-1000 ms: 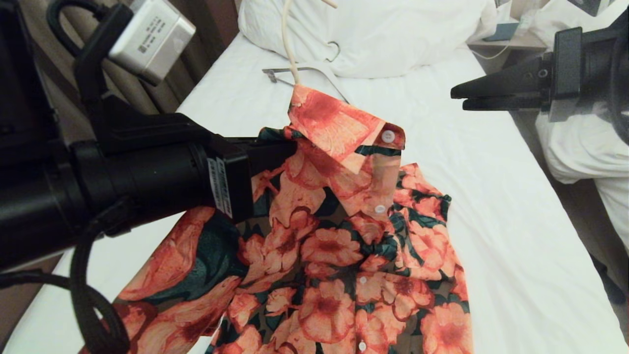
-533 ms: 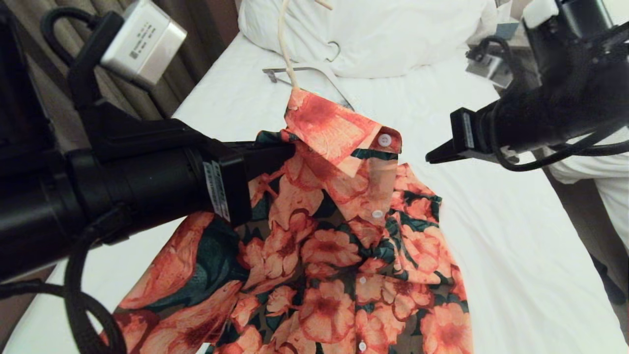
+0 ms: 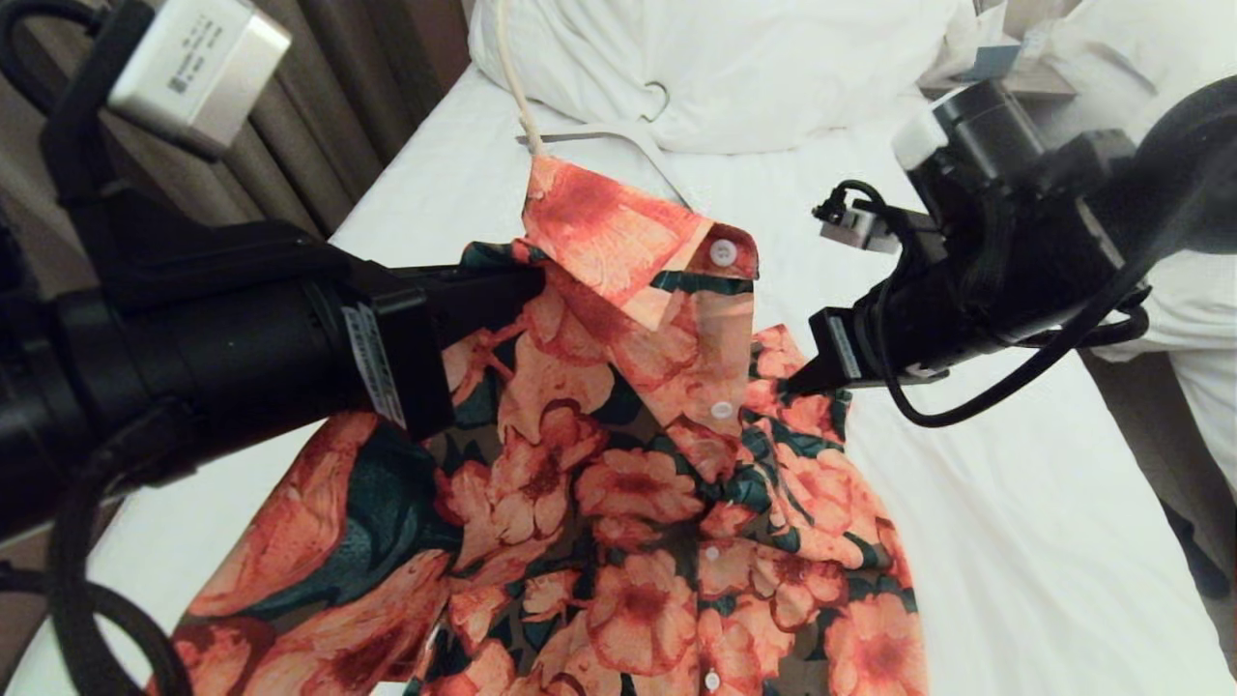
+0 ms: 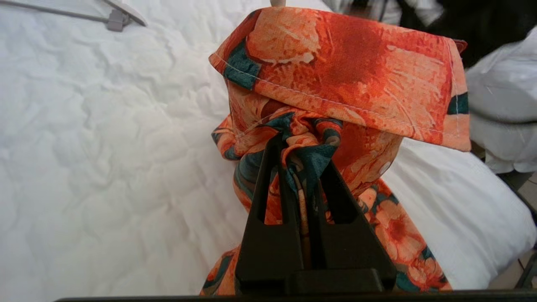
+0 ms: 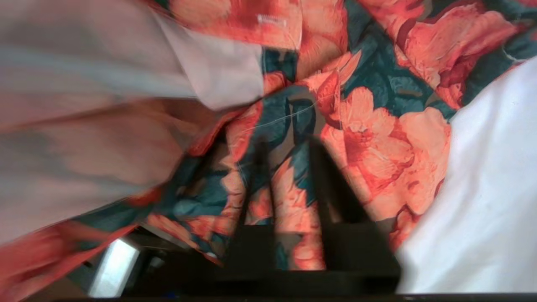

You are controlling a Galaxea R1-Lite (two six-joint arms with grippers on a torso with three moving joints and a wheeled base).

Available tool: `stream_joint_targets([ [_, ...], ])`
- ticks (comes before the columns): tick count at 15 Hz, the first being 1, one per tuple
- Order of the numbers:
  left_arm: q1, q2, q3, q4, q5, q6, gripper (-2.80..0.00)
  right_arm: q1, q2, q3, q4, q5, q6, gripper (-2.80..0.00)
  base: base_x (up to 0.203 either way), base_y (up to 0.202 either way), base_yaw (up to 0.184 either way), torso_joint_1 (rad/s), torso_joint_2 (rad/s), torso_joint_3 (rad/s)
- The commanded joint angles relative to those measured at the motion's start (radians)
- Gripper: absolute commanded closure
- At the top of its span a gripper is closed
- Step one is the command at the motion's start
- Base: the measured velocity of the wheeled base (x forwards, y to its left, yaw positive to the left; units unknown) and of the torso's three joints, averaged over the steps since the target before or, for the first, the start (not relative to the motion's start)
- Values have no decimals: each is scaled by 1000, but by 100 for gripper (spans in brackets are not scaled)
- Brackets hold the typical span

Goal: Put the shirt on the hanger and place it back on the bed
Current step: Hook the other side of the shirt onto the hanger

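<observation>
The flowered shirt [image 3: 628, 503] hangs partly raised over the white bed [image 3: 1015, 464], its collar up and its lower part lying on the sheet. My left gripper [image 3: 536, 280] reaches in from the left and is shut on bunched fabric just under the collar [image 4: 300, 144]. The cream hanger [image 3: 512, 87] rises out of the collar as a thin stem; the rest of it is hidden inside the shirt. My right gripper [image 3: 788, 385] points its tips at the shirt's other shoulder. In the right wrist view its fingers [image 5: 287, 144] stand a little apart against the fabric [image 5: 377, 138].
A grey-white hanger [image 3: 618, 135] lies on the sheet behind the collar, in front of the big pillow [image 3: 754, 68]. A second bed with a rumpled duvet [image 3: 1189, 290] is at the right, a nightstand [image 3: 1005, 77] behind it. Curtains [image 3: 319, 126] hang at the left.
My right arm has swung down and left from above the bed's right edge to the shirt's shoulder. My left gripper has carried the collar and hanger stem slightly left.
</observation>
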Motion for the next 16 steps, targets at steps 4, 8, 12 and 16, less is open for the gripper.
stream_joint_targets([
  [4, -1, 12, -3, -2, 1, 0, 0, 10, 55, 18, -24, 6, -117, -280, 0, 0, 0, 0, 0, 0],
  [8, -2, 13, -4, -2, -1, -2, 0, 12, 96, 49, -177, 79, -255, -280, 0, 0, 0, 0, 0, 0],
  [12, -2, 13, -4, -2, -1, -2, 0, 11, 148, 56, -272, 182, -345, -280, 0, 0, 0, 0, 0, 0],
  [16, -1, 13, -6, -4, 0, -2, 0, -11, 182, 55, -315, 194, -358, -280, 0, 0, 0, 0, 0, 0],
])
